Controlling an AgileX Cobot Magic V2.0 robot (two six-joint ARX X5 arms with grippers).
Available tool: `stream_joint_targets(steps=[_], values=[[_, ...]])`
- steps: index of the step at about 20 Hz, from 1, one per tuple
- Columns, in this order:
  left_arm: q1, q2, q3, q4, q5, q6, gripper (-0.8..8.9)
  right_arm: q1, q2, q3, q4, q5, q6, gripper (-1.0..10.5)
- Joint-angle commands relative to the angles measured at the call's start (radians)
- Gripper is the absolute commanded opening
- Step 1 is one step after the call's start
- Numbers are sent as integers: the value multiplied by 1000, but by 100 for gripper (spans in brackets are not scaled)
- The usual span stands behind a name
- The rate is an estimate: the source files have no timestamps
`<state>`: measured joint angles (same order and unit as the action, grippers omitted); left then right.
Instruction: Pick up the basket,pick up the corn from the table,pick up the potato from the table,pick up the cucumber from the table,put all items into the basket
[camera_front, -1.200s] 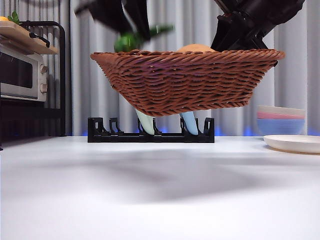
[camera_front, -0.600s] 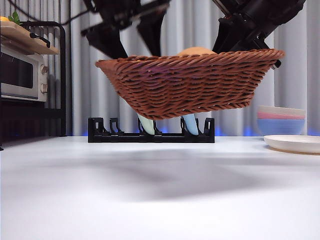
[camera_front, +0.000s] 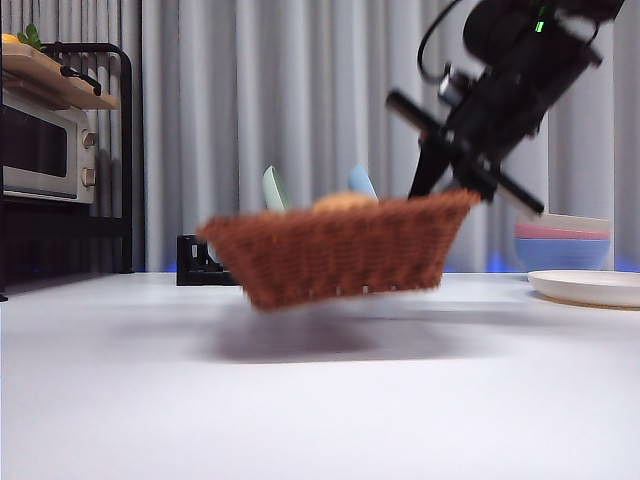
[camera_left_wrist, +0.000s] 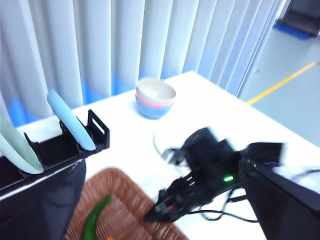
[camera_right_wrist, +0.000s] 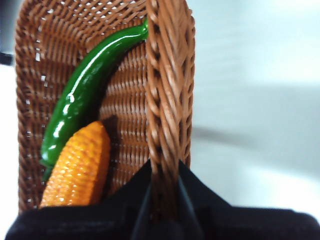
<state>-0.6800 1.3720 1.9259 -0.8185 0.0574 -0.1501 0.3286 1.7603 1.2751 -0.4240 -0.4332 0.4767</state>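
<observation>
The brown wicker basket (camera_front: 340, 255) is low over the table, blurred and tilted with its right end higher. My right gripper (camera_front: 452, 188) is shut on its right rim; the right wrist view shows the jaws pinching the braided rim (camera_right_wrist: 167, 75). Inside lie the green cucumber (camera_right_wrist: 85, 100) and the orange bumpy corn (camera_right_wrist: 77, 170). The tan potato (camera_front: 345, 203) peeks over the rim. My left gripper (camera_left_wrist: 160, 167) is high above the basket (camera_left_wrist: 125, 200), jaws wide apart and empty. It looks down on the cucumber (camera_left_wrist: 95, 222) and the right arm.
A black dish rack (camera_front: 190, 260) with two upright plates (camera_front: 275, 188) stands behind the basket. A microwave (camera_front: 40, 150) on a shelf is at the far left. Stacked bowls (camera_front: 565, 240) and a flat plate (camera_front: 590, 287) sit at the right.
The left gripper let the cucumber go into the basket and rose out of the front view. The right gripper has lowered the basket from high up to near the table.
</observation>
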Motion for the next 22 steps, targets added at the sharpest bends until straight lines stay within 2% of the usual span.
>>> stream_joint_targets(steps=[1,4,7,8,11,12,14,16,17,18,19,22], values=[[-1,-36,-7,-6,-1,-2,659,15,57,4,4,-9,47,-12],[-1,-62,-7,-14,-4,7,659,26,104,4,-25,-2,32,-12],[-1,-62,-7,-46,-6,23,659,35,100,4,-43,47,3,22],[-1,-61,-7,-52,-8,25,659,34,97,4,-53,48,-6,119],[-1,-59,-7,-61,-31,48,658,26,94,5,-66,50,-22,553],[-1,-59,-7,-66,-43,58,658,19,85,5,-76,56,-39,603],[0,-59,-7,-79,-91,103,624,15,56,5,-87,101,-79,599],[1,-58,-7,-110,-176,170,347,1,-8,5,-102,135,-126,595],[1,-52,-7,-134,-220,208,156,-5,-55,5,-109,161,-158,594],[3,-47,-8,-154,-245,233,23,-10,-104,5,-114,182,-182,591],[11,-41,-8,-170,-249,245,-13,-16,-158,5,-117,206,-212,550],[41,-37,-9,-190,-247,256,-9,-21,-342,5,-124,259,-303,245]])
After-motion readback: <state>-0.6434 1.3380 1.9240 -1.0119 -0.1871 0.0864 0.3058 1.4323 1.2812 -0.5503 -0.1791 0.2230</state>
